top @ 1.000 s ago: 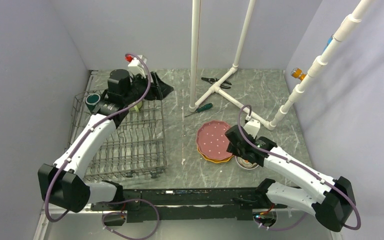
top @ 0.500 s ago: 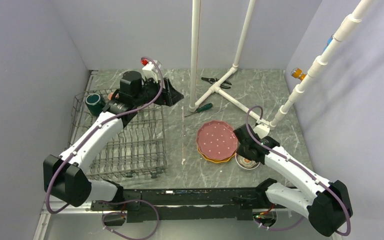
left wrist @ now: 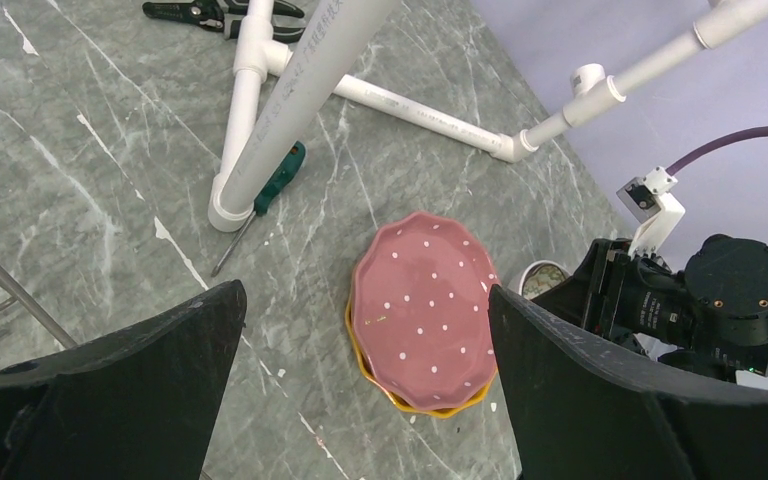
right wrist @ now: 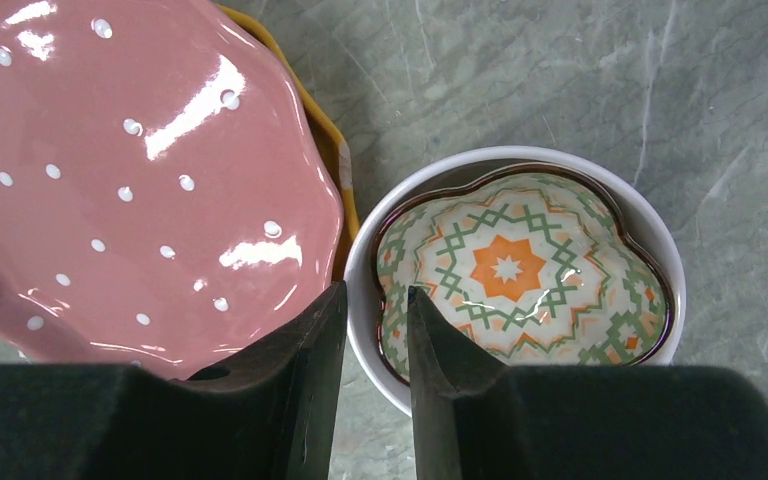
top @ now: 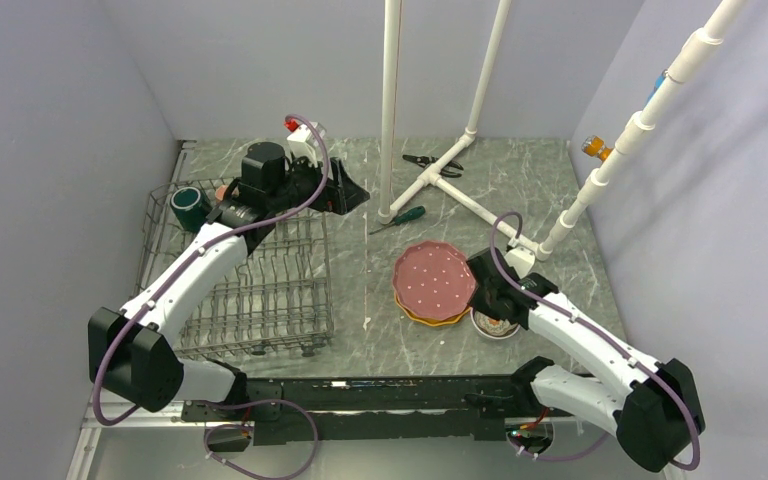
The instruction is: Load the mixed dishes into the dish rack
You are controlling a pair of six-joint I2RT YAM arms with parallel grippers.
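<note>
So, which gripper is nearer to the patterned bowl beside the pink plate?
Right. The right gripper has its fingers on either side of the patterned bowl rim. The left gripper hangs open well away, by the far right corner of the dish rack.

1. I see a bare table (top: 360,295) strip between rack (top: 270,290) and plates (top: 430,278), at the plates' 9 o'clock.
2. Pipe frame (top: 430,178) and screwdriver (top: 407,214) stand at their 12 o'clock.
3. Bowl (right wrist: 520,260) crowds their 4 o'clock.
</note>
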